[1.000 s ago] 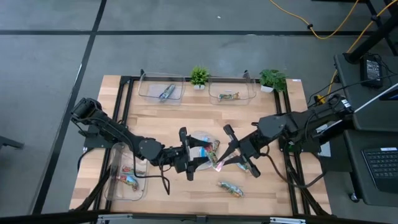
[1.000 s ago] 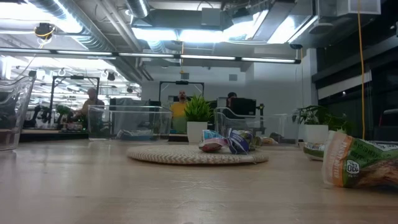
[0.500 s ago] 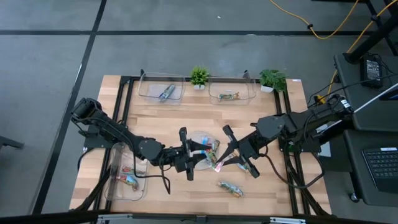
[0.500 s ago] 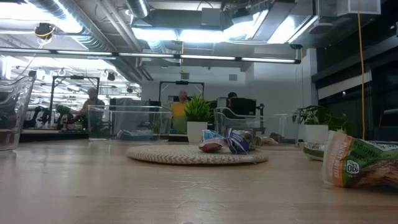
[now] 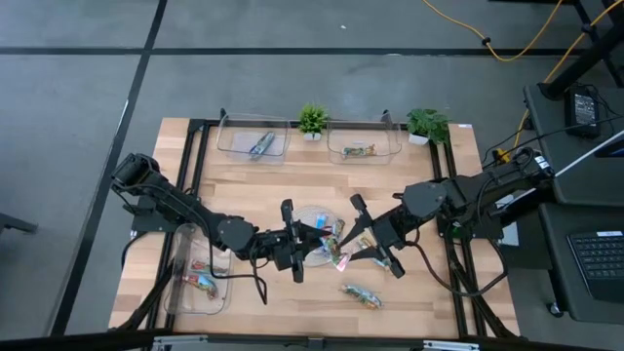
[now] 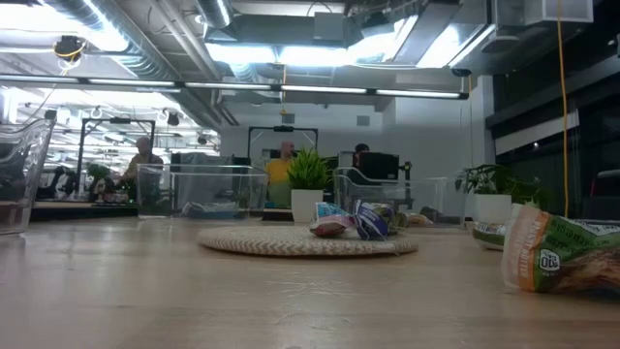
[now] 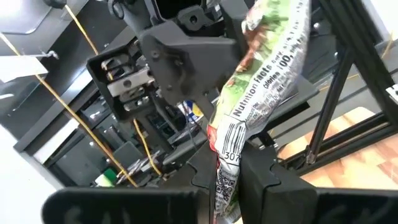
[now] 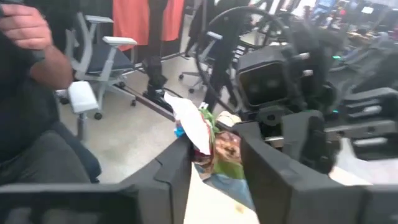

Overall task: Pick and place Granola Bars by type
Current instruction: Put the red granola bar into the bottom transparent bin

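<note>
A green-wrapped granola bar [image 7: 267,81] hangs in the air above the round plate [image 5: 314,211] at the table's middle, between my two grippers. My left gripper [image 5: 320,241] comes from the left and is shut on the bar. Facing it from the right, my right gripper [image 5: 349,242] is open, its fingers [image 8: 177,171] on either side of the bar's other end [image 8: 214,146]. More bars [image 6: 349,221] lie on the plate. Another green bar [image 5: 361,294] lies on the table near the front edge. My left gripper pinches the bar's near end [image 7: 225,177] between its two fingers, reaching about level from the table's left. The bar sticks out ahead of the fingers toward the right gripper, clear of the plate and table.
Two clear trays stand at the far edge, one [image 5: 255,136] with a blue bar, one [image 5: 366,141] with a bar. A third tray [image 5: 200,273] at the near left holds red bars. Two small plants [image 5: 312,120] [image 5: 427,124] stand by the far trays.
My left gripper has shut on the bar's end while my right gripper's fingers have parted from it. Both arms have kept their place, and the bar has stayed in the air between them.
</note>
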Controlling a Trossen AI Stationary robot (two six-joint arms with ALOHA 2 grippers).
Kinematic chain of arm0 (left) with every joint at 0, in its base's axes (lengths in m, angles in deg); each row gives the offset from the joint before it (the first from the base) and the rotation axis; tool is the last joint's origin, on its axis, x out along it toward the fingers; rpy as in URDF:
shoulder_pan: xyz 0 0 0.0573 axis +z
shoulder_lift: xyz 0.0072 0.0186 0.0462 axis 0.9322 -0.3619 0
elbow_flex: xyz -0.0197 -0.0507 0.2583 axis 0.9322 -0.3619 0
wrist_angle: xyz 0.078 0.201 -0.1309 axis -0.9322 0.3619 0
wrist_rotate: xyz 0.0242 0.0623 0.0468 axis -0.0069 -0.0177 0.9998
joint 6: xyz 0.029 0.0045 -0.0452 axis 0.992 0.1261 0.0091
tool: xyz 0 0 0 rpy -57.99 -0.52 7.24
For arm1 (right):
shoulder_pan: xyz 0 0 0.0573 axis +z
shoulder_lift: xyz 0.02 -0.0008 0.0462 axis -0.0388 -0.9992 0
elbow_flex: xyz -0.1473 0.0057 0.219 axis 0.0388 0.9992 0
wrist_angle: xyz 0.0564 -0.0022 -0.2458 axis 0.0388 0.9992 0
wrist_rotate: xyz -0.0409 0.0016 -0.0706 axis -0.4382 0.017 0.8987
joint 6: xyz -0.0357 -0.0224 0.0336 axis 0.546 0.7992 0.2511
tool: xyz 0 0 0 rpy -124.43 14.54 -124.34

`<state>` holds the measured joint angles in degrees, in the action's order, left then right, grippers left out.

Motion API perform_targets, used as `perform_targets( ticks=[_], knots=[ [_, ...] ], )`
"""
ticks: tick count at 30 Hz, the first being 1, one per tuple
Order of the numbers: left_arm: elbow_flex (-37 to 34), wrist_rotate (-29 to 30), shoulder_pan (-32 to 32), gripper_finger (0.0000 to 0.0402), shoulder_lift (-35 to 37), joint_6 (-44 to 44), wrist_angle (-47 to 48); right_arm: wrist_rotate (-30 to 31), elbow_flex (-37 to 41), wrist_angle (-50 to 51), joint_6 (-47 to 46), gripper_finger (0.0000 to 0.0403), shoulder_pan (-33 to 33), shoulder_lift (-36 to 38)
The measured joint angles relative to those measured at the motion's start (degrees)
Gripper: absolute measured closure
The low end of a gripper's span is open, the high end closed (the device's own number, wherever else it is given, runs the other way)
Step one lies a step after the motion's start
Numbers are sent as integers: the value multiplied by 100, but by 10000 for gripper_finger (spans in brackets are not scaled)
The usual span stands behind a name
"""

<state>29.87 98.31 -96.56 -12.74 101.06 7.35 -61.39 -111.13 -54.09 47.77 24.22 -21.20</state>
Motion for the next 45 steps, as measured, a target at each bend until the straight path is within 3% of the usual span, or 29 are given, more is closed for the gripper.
perform_targets(
  ticks=[7,13,25,31,40,42,45],
  knots=[
    [0,863,-175,373,0,329,-3,540,0,106,2,206,-2,382],
    [0,1378,-465,373,12,567,-4,1101,-9,867,-139,197,0,873],
    [0,4394,-1491,373,435,1313,50,1591,-9,2565,-797,224,1,1333],
    [-2,4655,-1881,373,955,811,145,1695,-9,2966,-949,240,2,1329],
    [-2,5164,-1841,373,1462,-25,1303,2323,-9,3069,-1145,243,0,1583],
    [-2,4958,-1714,373,1607,-314,1621,2323,-9,3068,-1205,244,0,1606],
    [-4,3825,-1389,373,1784,-697,2535,2323,-9,3070,-1207,244,0,1585]
  ],
)
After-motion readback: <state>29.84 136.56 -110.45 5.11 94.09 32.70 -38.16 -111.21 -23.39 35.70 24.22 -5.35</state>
